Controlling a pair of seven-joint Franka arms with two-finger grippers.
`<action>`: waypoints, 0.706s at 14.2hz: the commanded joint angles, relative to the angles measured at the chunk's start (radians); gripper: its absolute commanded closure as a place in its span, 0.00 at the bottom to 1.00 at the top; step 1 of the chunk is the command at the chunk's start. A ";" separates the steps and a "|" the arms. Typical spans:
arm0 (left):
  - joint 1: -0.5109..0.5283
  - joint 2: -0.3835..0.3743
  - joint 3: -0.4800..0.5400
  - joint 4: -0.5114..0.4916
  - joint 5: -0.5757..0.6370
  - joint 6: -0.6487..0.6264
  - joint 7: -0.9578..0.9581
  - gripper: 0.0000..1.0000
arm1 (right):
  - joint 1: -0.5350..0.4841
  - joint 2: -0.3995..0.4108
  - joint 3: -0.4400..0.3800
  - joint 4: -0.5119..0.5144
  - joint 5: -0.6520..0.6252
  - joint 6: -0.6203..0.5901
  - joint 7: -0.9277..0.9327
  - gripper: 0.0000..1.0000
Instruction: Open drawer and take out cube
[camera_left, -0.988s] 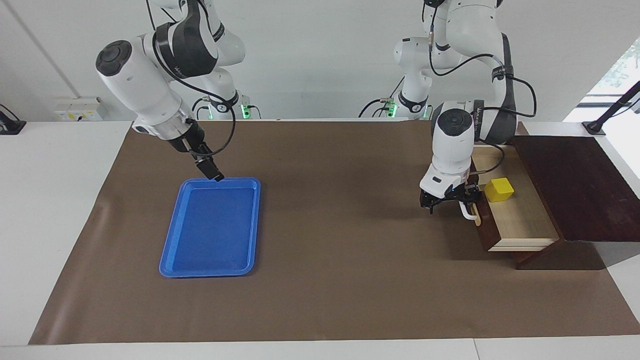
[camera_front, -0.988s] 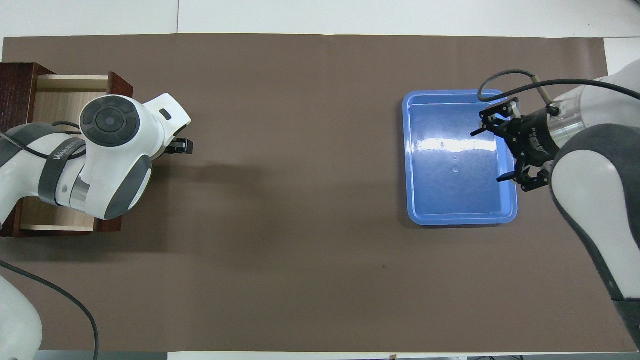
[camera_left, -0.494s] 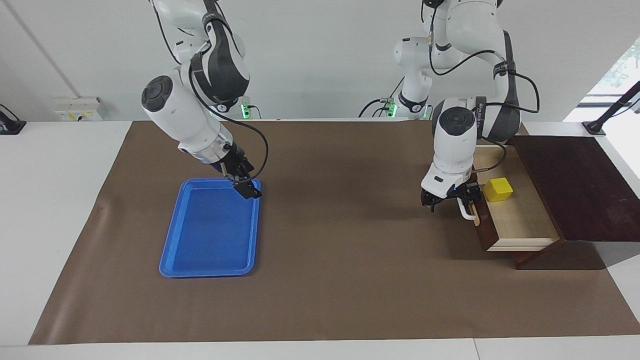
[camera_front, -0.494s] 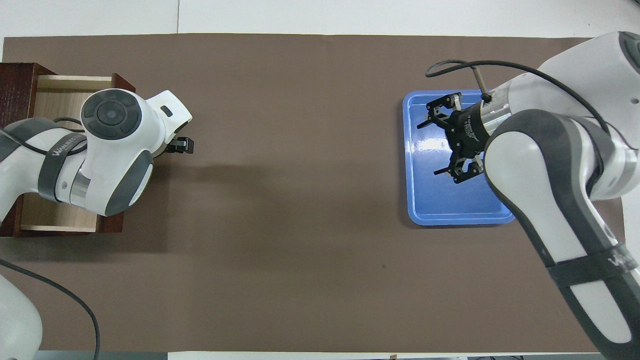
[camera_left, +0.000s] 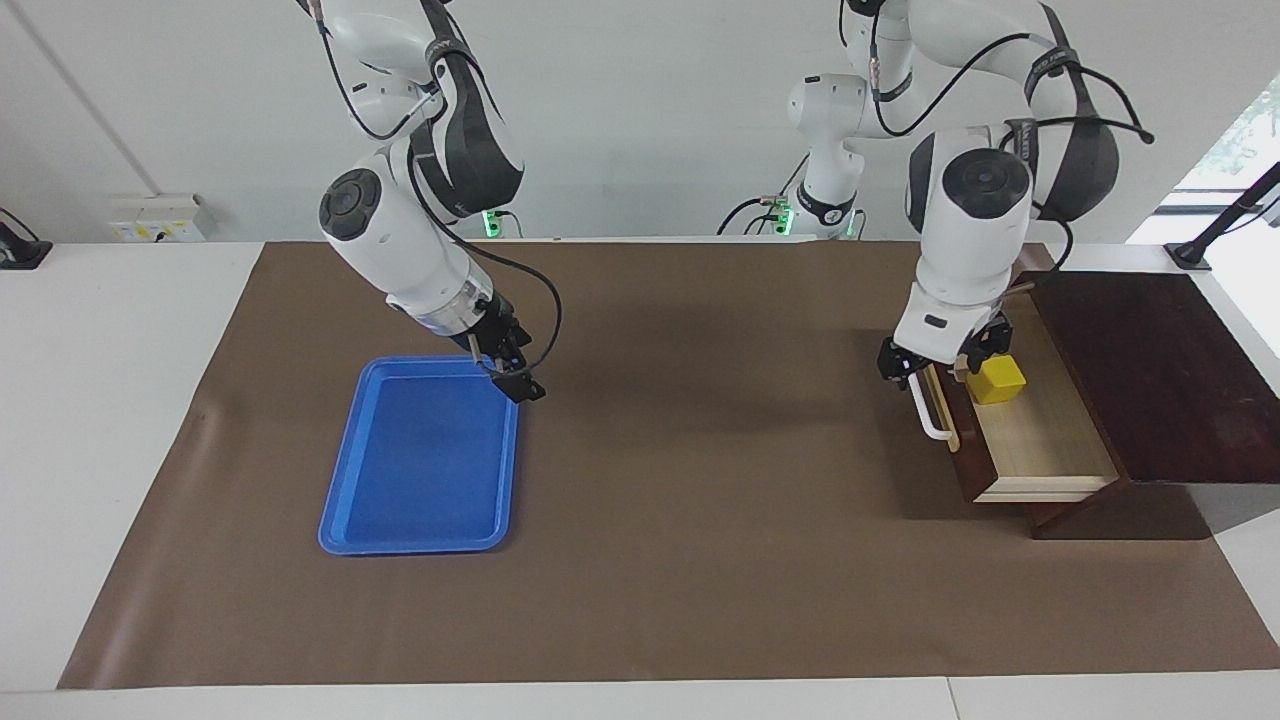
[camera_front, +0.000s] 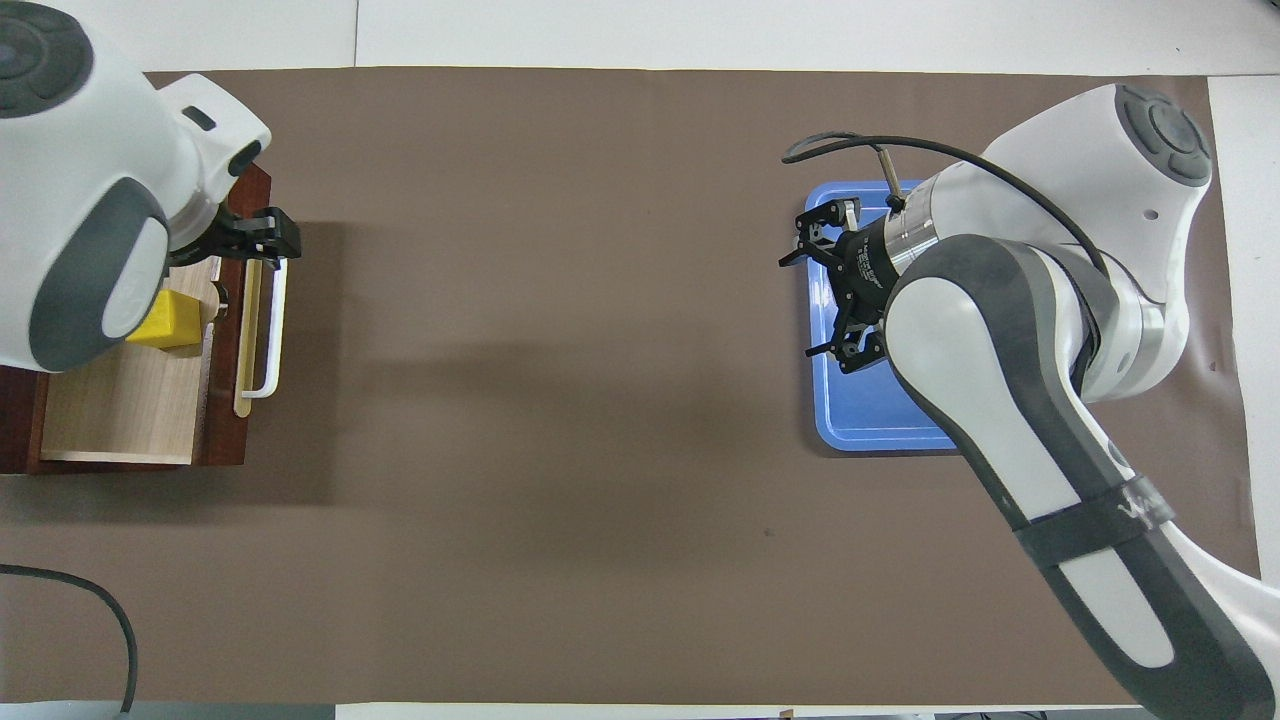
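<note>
The drawer (camera_left: 966, 458) stands pulled out of its dark wooden box (camera_left: 1150, 370) at the left arm's end of the table, showing its pale inside. The yellow cube (camera_left: 997, 380) lies in it, near the front panel and toward the robots' end. A white bar handle (camera_left: 927, 412) runs along the front. My left gripper (camera_left: 940, 360) hangs open well above the front panel beside the cube, touching neither. In the overhead view the left gripper (camera_front: 248, 235) is over the handle (camera_front: 270, 345), with the cube (camera_front: 170, 322) partly under the arm. My right gripper (camera_left: 515, 383) is open.
A blue tray (camera_left: 420, 470) lies on the brown mat toward the right arm's end. The right gripper (camera_front: 800, 305) hovers over the tray's edge (camera_front: 860, 425) that faces the middle of the table. The drawer (camera_front: 225, 420) juts out from the box (camera_front: 15, 420).
My left gripper has lifted off the handle and moved over the front panel near the cube. My right gripper has swept across the tray toward the middle of the table.
</note>
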 joint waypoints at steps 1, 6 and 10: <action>0.067 -0.027 -0.001 0.012 -0.042 -0.036 -0.213 0.00 | 0.014 -0.010 0.000 -0.003 0.086 -0.012 0.038 0.01; 0.177 -0.053 -0.001 -0.062 -0.119 0.077 -0.750 0.00 | 0.069 0.095 0.000 0.136 0.087 -0.035 0.054 0.01; 0.257 -0.139 -0.001 -0.275 -0.128 0.286 -1.031 0.00 | 0.106 0.175 0.000 0.216 0.112 -0.024 0.121 0.01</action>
